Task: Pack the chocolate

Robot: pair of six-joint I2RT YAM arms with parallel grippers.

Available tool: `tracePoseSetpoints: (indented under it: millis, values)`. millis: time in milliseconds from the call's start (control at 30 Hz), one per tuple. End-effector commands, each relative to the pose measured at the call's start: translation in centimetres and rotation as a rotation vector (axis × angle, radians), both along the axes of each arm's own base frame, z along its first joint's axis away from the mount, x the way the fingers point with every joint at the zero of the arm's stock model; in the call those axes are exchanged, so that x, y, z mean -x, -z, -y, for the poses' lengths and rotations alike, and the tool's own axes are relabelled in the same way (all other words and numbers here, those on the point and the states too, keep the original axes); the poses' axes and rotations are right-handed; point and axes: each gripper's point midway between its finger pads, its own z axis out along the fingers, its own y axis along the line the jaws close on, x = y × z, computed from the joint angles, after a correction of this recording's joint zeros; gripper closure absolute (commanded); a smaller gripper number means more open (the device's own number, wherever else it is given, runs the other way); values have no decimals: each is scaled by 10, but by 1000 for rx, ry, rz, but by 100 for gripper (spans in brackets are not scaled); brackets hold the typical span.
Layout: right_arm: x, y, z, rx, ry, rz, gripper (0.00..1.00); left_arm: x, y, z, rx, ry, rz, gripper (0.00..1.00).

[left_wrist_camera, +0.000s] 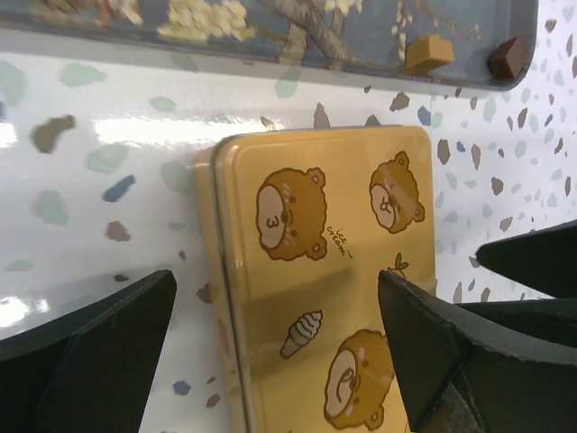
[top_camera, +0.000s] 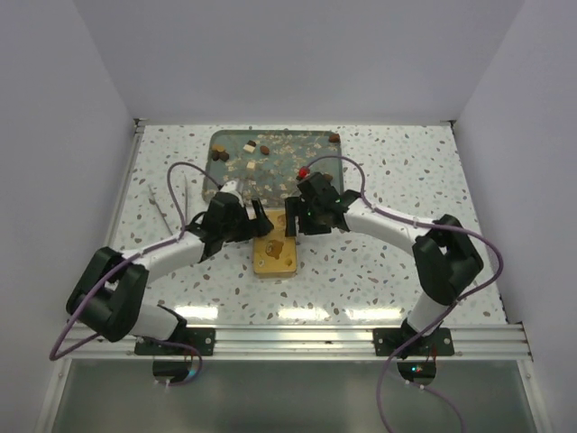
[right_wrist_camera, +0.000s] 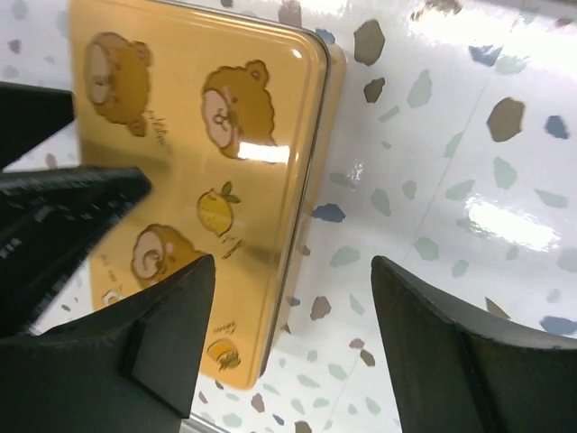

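We see our left gripper (left_wrist_camera: pixel 278 290) and right gripper (right_wrist_camera: pixel 293 269) both spread wide, each straddling one edge of the lidded gold tin (top_camera: pixel 276 256) on the counter (top_camera: pixel 379 262), with chocolate (left_wrist_camera: pixel 426 52) on the tray (left_wrist_camera: pixel 361 45) beyond.

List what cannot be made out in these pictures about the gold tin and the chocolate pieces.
1. Inside of the gold tin: all views, its lid covers it.
2. Far end of the tin: top view, the left claw and right claw hang over it.
3. Number of chocolate pieces on the tray: top view, too small among the printed blossoms.
4. Most of the tray: left wrist view, cut by the top edge.
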Motion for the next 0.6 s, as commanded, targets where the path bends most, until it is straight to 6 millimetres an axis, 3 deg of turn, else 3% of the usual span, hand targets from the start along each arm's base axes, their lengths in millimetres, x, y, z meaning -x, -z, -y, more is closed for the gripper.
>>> tracePoseSetpoints:
  millis: [0, 100, 200, 233, 300, 333, 400, 567]
  values:
    - [-19, -79, 4, -37, -15, 178, 26, -23, -54, -29, -70, -66, 150, 0]
    - [-26, -105, 23, -53, 21, 221, 22, -25, -81, -59, -123, -116, 204, 0]
    - [-34, -107, 54, -48, 84, 221, 20, -20, -100, -92, -193, -162, 216, 0]
    - [-42, -113, 75, -44, 124, 240, 19, -21, -111, -104, -201, -191, 235, 0]
    - [-42, -104, 100, -15, 151, 230, 19, -17, -122, -121, -239, -212, 233, 0]
    - [-46, -108, 123, -5, 199, 242, 18, -16, -133, -135, -248, -249, 249, 0]
    - [-42, -103, 150, 42, 225, 243, 18, -11, -157, -154, -288, -293, 279, 0]
    - [-38, -128, 223, 124, 353, 327, 9, -2, -208, -187, -334, -365, 348, 0]
